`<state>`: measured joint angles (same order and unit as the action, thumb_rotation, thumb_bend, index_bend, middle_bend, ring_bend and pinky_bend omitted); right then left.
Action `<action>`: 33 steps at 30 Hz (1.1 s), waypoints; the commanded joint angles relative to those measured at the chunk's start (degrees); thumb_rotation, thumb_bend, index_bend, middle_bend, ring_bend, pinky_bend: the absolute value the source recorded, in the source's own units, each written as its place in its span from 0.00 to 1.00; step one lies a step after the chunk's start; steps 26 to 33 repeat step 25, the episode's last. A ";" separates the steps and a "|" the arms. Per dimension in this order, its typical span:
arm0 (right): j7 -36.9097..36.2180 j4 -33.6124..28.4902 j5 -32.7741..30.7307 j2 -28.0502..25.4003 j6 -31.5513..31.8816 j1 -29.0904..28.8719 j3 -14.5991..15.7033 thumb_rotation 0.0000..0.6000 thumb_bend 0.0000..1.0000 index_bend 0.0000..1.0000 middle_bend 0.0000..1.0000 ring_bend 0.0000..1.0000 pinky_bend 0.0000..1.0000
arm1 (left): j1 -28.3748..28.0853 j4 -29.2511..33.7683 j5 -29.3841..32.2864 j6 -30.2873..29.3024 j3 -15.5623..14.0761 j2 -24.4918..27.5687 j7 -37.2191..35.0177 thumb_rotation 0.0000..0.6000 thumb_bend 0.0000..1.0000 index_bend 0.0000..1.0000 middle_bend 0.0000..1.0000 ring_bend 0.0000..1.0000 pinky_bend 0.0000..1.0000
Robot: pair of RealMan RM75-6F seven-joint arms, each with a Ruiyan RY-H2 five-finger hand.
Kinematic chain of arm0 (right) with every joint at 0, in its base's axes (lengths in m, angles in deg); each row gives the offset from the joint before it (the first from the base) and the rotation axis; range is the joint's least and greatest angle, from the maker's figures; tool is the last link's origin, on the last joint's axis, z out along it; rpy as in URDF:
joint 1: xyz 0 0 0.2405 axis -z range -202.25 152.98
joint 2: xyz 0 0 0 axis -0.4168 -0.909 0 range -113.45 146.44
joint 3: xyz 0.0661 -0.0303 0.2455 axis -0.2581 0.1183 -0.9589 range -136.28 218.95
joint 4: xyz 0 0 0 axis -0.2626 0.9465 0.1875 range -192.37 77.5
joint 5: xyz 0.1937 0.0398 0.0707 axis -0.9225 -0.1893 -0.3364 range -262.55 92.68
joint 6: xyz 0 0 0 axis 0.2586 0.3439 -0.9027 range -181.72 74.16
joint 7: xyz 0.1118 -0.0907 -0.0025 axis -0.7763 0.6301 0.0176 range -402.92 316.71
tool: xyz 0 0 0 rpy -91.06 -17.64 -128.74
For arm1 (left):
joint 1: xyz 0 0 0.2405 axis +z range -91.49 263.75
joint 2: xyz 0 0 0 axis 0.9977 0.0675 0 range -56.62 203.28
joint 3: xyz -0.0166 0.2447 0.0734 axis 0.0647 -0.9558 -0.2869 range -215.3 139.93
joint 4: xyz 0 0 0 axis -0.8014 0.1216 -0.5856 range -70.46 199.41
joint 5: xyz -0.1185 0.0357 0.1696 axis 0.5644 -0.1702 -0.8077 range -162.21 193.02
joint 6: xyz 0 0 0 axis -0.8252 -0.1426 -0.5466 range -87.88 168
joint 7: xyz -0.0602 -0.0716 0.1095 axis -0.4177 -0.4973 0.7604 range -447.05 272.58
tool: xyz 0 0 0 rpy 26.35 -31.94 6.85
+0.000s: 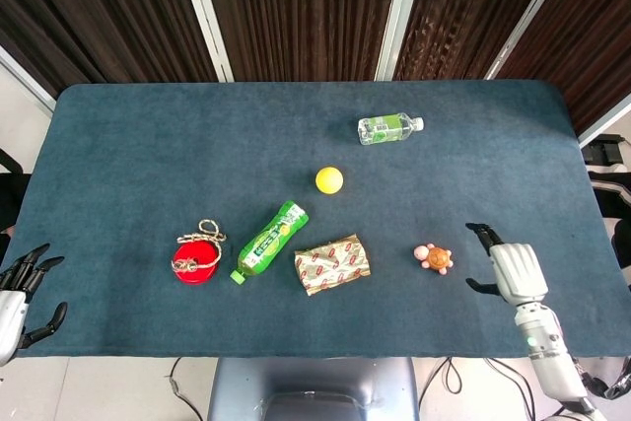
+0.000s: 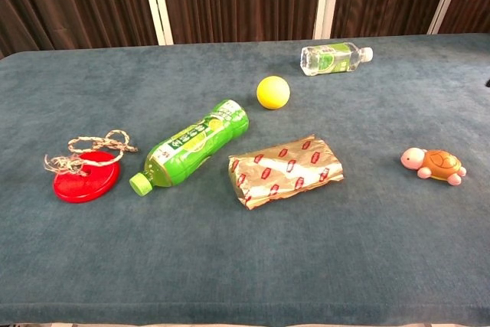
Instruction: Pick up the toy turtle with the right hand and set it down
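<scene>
The toy turtle [image 1: 434, 258] [image 2: 434, 165], pink with an orange-brown shell, lies upright on the blue table at the right, free of any hand. My right hand [image 1: 513, 271] hangs a little to its right near the table's front edge, fingers spread and holding nothing; the chest view does not show it. Past the table's front left corner sits my left hand [image 1: 22, 293], open and empty, seen only in the head view.
A gold snack packet [image 1: 333, 263] lies left of the turtle, then a green bottle [image 1: 269, 241] and a red disc with rope [image 1: 196, 259]. A yellow ball [image 1: 329, 179] and a small clear bottle [image 1: 388, 128] lie further back.
</scene>
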<state>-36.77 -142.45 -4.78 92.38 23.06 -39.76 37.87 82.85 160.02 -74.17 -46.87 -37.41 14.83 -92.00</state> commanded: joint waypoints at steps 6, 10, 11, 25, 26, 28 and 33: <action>3.32 -1.15 6.71 -2.56 19.55 11.31 1.72 1.00 0.01 0.45 0.34 0.33 0.33 | 0.25 0.20 0.19 -0.37 0.04 -0.15 0.42 1.00 0.39 0.20 0.06 0.10 0.23; 2.09 -2.19 5.55 -3.78 19.64 13.51 2.61 1.00 0.01 0.22 0.14 0.12 0.24 | 0.09 0.32 0.36 -0.04 0.11 -0.19 0.62 1.00 0.39 0.20 0.06 0.10 0.23; 1.64 -2.39 5.14 -4.08 19.47 13.95 2.69 1.00 0.01 0.18 0.11 0.10 0.24 | 0.03 0.36 0.49 0.07 0.17 -0.22 0.71 1.00 0.39 0.20 0.06 0.10 0.23; 0.49 -3.13 4.77 -4.99 16.46 14.47 1.94 1.00 0.01 0.03 0.04 0.04 0.22 | -0.07 0.88 0.80 0.53 0.10 -0.13 1.46 1.00 0.39 0.20 0.07 0.10 0.23; 0.49 -3.13 4.77 -4.99 16.46 14.47 1.94 1.00 0.01 0.03 0.04 0.04 0.22 | -0.07 0.88 0.80 0.53 0.10 -0.13 1.46 1.00 0.39 0.20 0.07 0.10 0.23; 0.49 -3.13 4.77 -4.99 16.46 14.47 1.94 1.00 0.01 0.03 0.04 0.04 0.22 | -0.07 0.88 0.80 0.53 0.10 -0.13 1.46 1.00 0.39 0.20 0.07 0.10 0.23; 0.49 -3.13 4.77 -4.99 16.46 14.47 1.94 1.00 0.01 0.03 0.04 0.04 0.22 | -0.07 0.88 0.80 0.53 0.10 -0.13 1.46 1.00 0.39 0.20 0.07 0.10 0.23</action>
